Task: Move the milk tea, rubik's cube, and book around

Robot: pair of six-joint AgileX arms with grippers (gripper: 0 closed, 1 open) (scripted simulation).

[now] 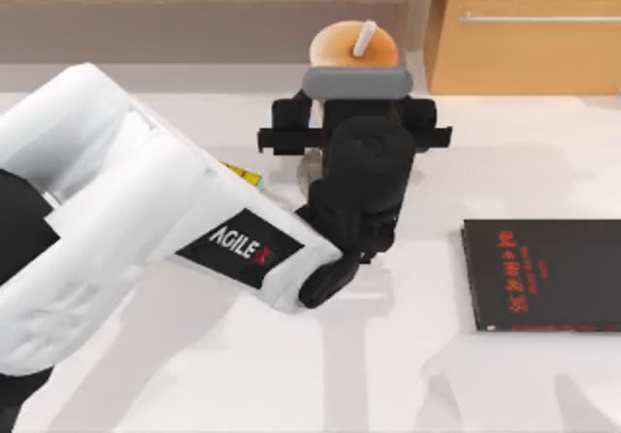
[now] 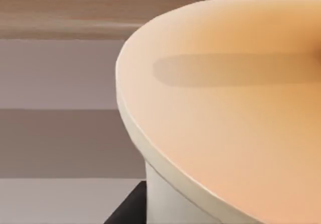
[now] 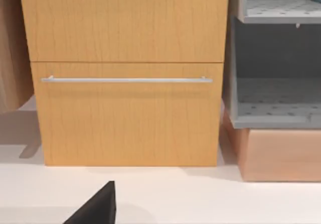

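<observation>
Top view, from its left: the left arm reaches across the surface [image 1: 291, 375], hiding all but a yellow sliver of the rubik's cube [image 1: 245, 174]. Its left end effector [image 1: 354, 127] sits over the milk tea [image 1: 354, 45], which stands upright at the far edge with its long axis vertical and the straw [image 1: 365, 37] tilted; the cup body is covered, so whether the fingers are clamped on it I cannot tell. A black book [image 1: 543, 273] lies flat at right, cut off. Left wrist view: the cup's orange top [image 2: 225, 108] looms close
</observation>
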